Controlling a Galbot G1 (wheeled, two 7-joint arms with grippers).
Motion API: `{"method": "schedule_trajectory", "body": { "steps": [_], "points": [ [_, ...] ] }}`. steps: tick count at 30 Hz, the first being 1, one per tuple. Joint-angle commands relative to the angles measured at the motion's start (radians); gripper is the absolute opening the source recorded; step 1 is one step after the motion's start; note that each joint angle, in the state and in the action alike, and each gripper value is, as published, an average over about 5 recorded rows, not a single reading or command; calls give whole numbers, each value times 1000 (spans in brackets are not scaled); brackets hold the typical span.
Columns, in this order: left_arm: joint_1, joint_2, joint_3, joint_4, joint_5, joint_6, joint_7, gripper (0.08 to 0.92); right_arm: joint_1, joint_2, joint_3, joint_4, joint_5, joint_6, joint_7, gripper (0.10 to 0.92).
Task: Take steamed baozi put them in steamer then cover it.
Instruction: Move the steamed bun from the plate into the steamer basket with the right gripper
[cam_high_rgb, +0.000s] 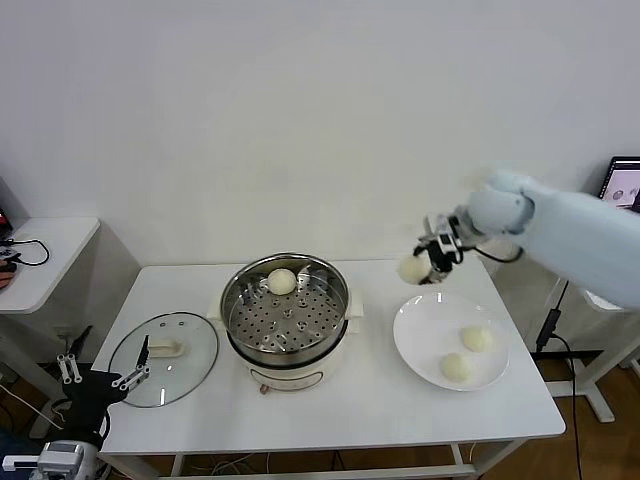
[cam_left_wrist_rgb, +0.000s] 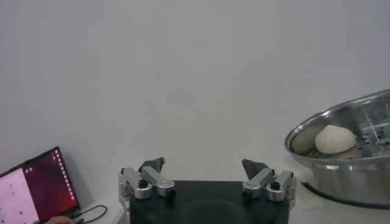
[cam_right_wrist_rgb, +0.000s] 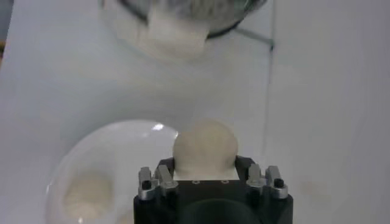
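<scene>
Carrying a bun, the right gripper (cam_high_rgb: 428, 262) hangs in the air above the far right part of the tabletop (cam_high_rgb: 370, 400), just beyond the far rim of the white plate (cam_high_rgb: 412, 340). Its fingers are clenched on the held baozi (cam_high_rgb: 413, 268), which the right wrist view shows bulging out between them (cam_right_wrist_rgb: 205, 148), lifted clear so it can travel over the steamer's rim without dragging.

The steamer (cam_high_rgb: 287, 305) sits at the middle of the tabletop, its perforated tray uncovered to receive buns. One bun in the steamer (cam_high_rgb: 282, 281) already rests at the tray's far side, leaving the near holes free for the others. Two buns on the plate (cam_high_rgb: 476, 339) wait near the right edge, within the right arm's reach.

The cover (cam_high_rgb: 165, 358) lies flat near the left front corner, handle up, parked out of the loading path. The left gripper (cam_high_rgb: 100, 375) idles just off that corner, jaws spread wide and grasping nothing, probably stationed there to lift the cover once loading ends.
</scene>
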Motion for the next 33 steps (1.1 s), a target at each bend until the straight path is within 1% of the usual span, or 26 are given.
{"method": "schedule_trajectory", "body": {
  "steps": [1,8,12,16,21,33],
  "points": [
    [-2,2,-4,-1,-2,2,1,823,127,263,-78,-9,206,-97,66,622],
    [-6,-8,-26,-25,-13,12,4,823,15,518,-63,-167,242,-132,94,626],
    [-2,-22,-29,-40,-15,14,5,823,-51,640,-50,-269,245,-151,103,627],
    [3,-28,-38,-47,-12,13,5,823,-106,736,-36,-351,219,-203,108,622],
    [7,-29,-46,-55,-12,13,5,823,-142,790,-34,-416,180,-228,103,619],
    [-6,-27,-32,-55,-11,11,6,823,-219,794,-12,-498,156,-234,150,628]
  ]
}}
